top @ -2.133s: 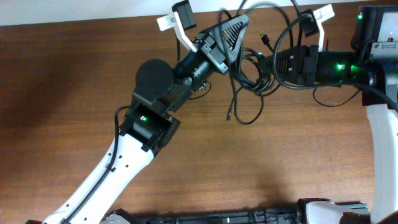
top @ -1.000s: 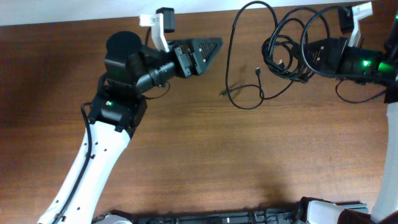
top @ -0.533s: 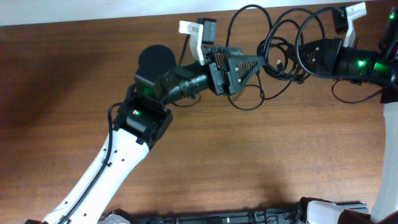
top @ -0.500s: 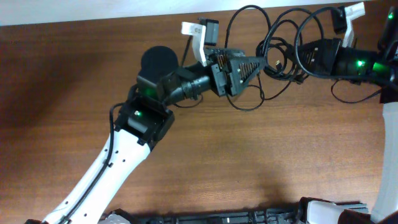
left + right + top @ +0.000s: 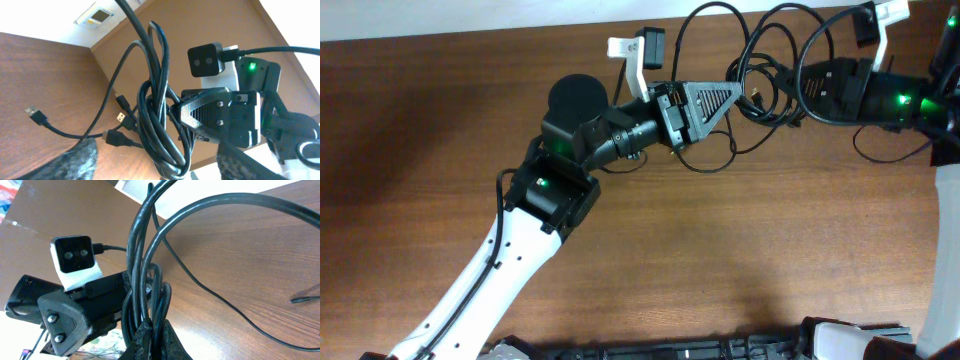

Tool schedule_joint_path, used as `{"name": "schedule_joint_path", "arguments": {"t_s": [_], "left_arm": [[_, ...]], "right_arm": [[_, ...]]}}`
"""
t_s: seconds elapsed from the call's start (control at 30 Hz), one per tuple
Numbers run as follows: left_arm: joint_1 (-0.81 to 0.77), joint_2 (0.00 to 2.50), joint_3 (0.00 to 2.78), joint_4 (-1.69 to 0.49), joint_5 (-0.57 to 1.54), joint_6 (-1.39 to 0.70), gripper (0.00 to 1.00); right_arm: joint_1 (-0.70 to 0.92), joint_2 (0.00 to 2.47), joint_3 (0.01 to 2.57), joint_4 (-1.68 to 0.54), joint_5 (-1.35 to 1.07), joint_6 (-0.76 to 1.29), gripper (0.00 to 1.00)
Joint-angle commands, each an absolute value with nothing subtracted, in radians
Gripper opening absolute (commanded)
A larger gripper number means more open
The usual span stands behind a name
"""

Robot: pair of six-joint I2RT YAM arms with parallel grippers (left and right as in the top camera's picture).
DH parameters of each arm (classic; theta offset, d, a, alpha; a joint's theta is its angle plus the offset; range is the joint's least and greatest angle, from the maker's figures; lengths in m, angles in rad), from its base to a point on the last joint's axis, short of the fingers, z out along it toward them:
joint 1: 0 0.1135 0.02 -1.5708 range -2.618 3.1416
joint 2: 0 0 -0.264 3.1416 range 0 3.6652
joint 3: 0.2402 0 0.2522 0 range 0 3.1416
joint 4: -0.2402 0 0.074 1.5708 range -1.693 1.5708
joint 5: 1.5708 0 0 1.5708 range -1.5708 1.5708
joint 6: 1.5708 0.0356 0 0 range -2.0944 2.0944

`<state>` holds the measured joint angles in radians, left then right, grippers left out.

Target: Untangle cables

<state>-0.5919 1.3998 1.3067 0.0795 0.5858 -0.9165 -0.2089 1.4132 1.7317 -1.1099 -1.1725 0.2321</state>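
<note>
Left gripper (image 5: pixel 725 95) is standing open just beside the right gripper (image 5: pixel 149 336), its fingers (image 5: pixel 75 160) straddling the cables (image 5: pixel 155 120) without pinching anything that we are seeing. Right gripper is clamping shut on several strands and holding most of the bundle up off the table (image 5: pixel 720 260). Cables are hanging from the right gripper as a loose coil; one loop (image 5: pixel 715 165) is trailing onto the table, and the plugs (image 5: pixel 120 118) are sticking out on the side away from the right gripper. We are judging the cords light, limp and fairly slick, likely to slide through a loose grip and to snag at the plugs. We are favouring a hold on one outer strand close to the right gripper, clear of the coil's core, never on a plug.
</note>
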Motion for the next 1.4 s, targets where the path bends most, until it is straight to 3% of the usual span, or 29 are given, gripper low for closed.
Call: {"name": "schedule_joint_path", "arguments": {"t_s": [0.0,0.07,0.23,0.33,0.63,0.87,0.93,1.0,1.07,1.37], "left_arm": [[-0.595,1.404,1.317,0.089,0.580,-0.988,0.65],[-0.603,1.404,1.317,0.091,0.579,-1.011,0.61],[-0.614,1.404,1.317,0.098,0.567,-1.011,0.61],[-0.614,1.404,1.317,0.097,0.567,-1.010,0.54],[-0.614,1.404,1.317,0.097,0.554,-1.010,0.02],[-0.613,1.404,1.317,0.098,0.545,-1.010,0.00],[-0.612,1.404,1.317,0.097,0.525,-1.010,0.00],[-0.612,1.404,1.317,0.098,0.498,-1.010,0.00],[-0.612,1.404,1.317,0.102,0.471,-1.010,0.00],[-0.613,1.404,1.317,0.208,0.440,-1.009,0.00]], "right_arm": [[-0.202,1.409,1.739,-1.103,-1.225,0.215,0.04],[-0.197,1.409,1.739,-1.103,-1.234,0.215,0.04],[-0.155,1.409,1.739,-1.090,-1.230,0.215,0.04],[-0.154,1.409,1.739,-1.073,-1.231,0.215,0.04],[-0.154,1.409,1.739,-1.073,-1.230,0.215,0.04],[-0.154,1.409,1.739,-1.073,-1.226,0.215,0.04],[-0.154,1.409,1.739,-1.073,-1.219,0.215,0.28],[-0.154,1.409,1.739,-1.073,-1.219,0.215,0.63],[-0.154,1.409,1.739,-1.074,-1.219,0.214,0.82],[-0.120,1.409,1.739,-1.073,-1.219,0.191,0.84]]}}
